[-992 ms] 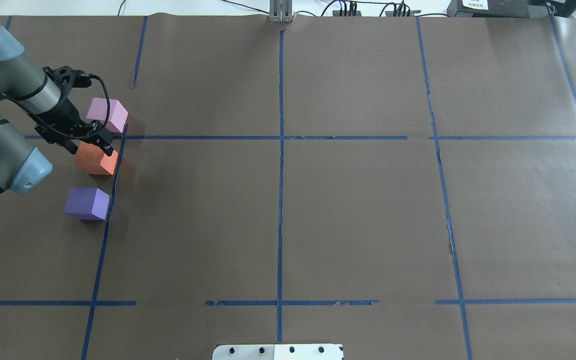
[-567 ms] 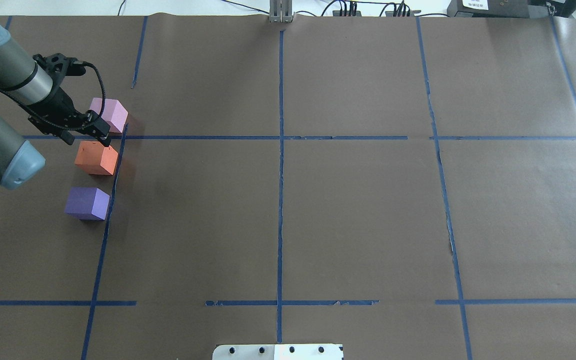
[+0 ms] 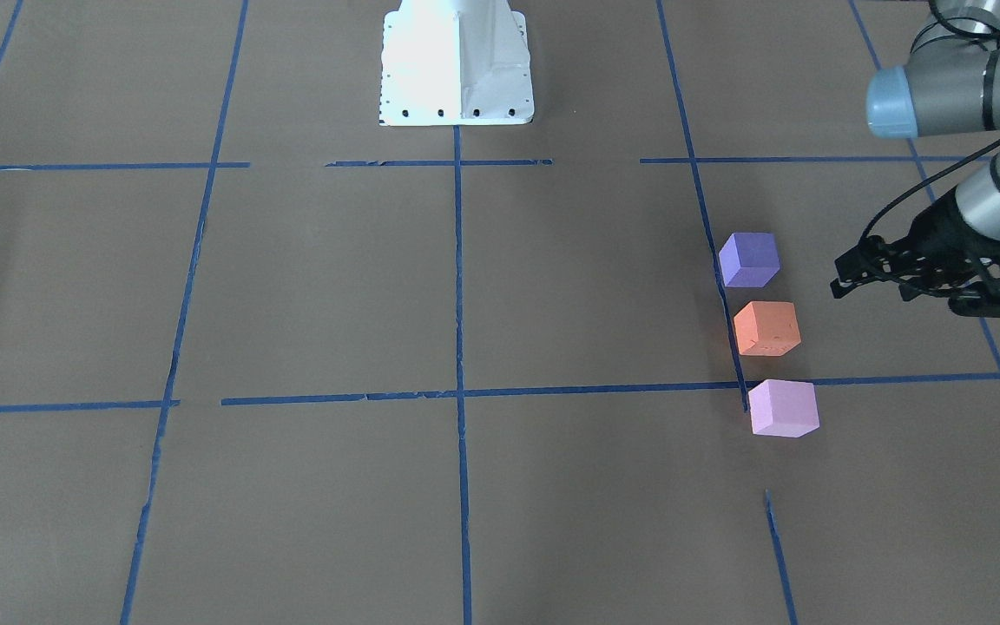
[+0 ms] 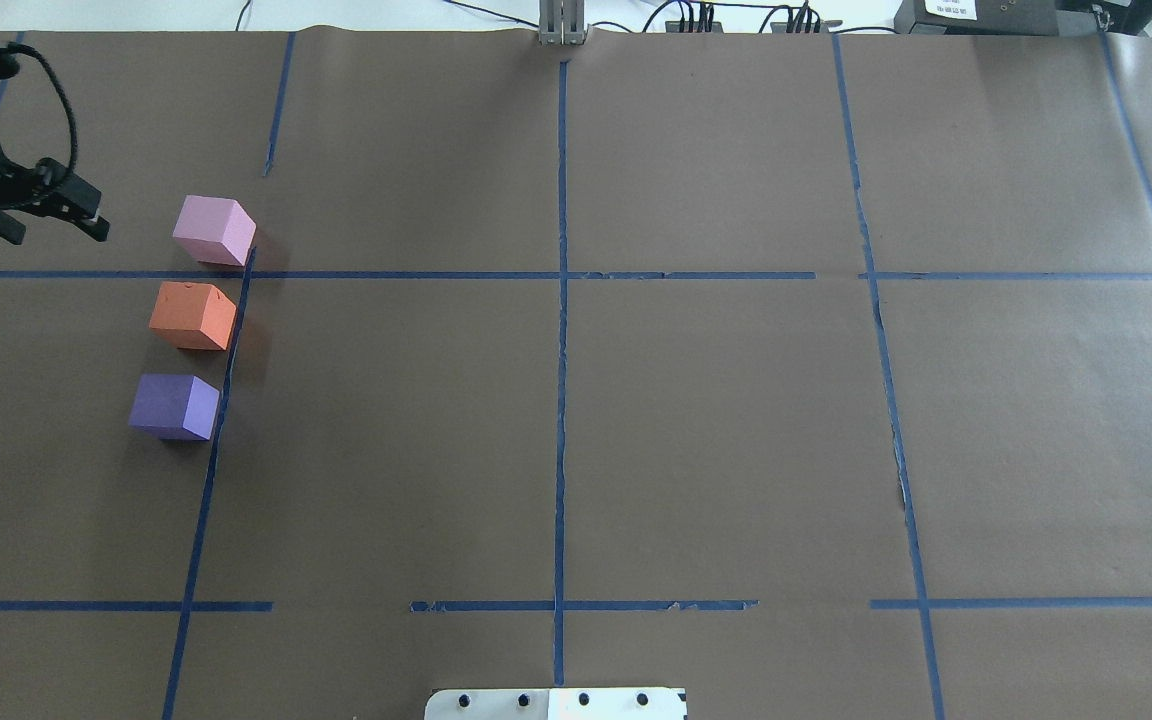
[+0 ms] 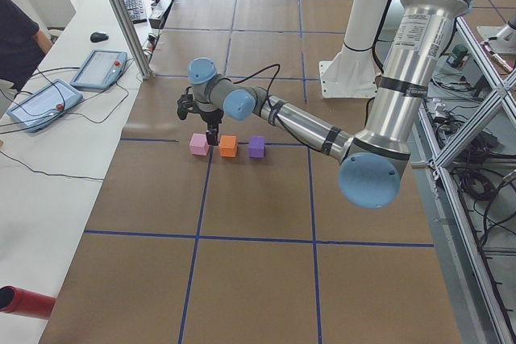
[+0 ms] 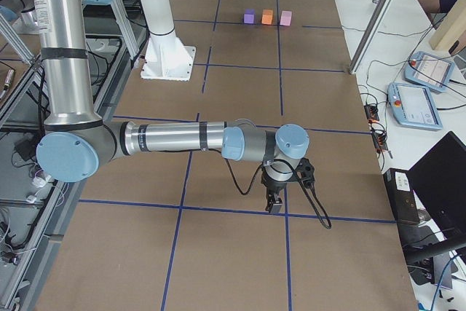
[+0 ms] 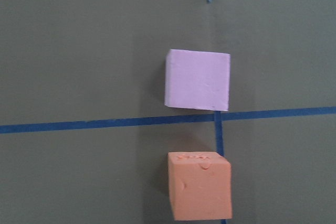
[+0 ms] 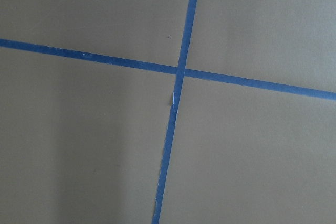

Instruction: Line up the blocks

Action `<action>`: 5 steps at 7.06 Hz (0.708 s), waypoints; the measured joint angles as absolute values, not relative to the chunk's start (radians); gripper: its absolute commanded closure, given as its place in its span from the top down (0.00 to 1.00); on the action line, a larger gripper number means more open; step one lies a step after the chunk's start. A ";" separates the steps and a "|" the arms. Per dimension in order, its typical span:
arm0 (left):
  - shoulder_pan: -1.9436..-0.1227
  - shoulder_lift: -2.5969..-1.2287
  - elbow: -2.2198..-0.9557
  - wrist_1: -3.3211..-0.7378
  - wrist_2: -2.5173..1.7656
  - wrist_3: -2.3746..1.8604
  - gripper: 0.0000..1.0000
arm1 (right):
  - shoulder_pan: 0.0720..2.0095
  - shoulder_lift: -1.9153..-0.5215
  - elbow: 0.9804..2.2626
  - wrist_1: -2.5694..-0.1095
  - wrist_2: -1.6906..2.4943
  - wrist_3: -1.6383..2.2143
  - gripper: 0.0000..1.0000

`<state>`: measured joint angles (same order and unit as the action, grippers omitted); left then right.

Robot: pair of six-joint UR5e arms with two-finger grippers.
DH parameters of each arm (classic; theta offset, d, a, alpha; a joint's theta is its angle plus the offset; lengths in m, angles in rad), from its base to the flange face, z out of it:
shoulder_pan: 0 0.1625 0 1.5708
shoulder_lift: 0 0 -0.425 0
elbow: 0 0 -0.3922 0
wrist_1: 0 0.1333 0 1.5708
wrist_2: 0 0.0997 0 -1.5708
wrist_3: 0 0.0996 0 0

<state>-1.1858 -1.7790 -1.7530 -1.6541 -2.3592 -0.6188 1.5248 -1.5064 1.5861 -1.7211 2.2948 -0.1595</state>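
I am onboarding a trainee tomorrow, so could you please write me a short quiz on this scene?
1. Which block lies between the purple block and the pink block?
2. These three are: A stacked; B in a row with gaps between them; C pressed together.
3. True or false: the left gripper holds one of them.
Key: 1 the orange block; 2 B; 3 false.
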 measured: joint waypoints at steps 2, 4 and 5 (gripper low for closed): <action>-1.291 -1.684 -1.743 -1.661 -2.395 -0.613 1.00 | 1.525 -1.506 1.586 -1.721 2.295 -0.160 1.00; -1.373 -1.612 -1.703 -1.690 -2.404 -0.524 1.00 | 1.525 -1.506 1.586 -1.721 2.295 -0.160 1.00; -1.415 -1.573 -1.688 -1.703 -2.405 -0.429 1.00 | 1.525 -1.506 1.586 -1.721 2.295 -0.160 1.00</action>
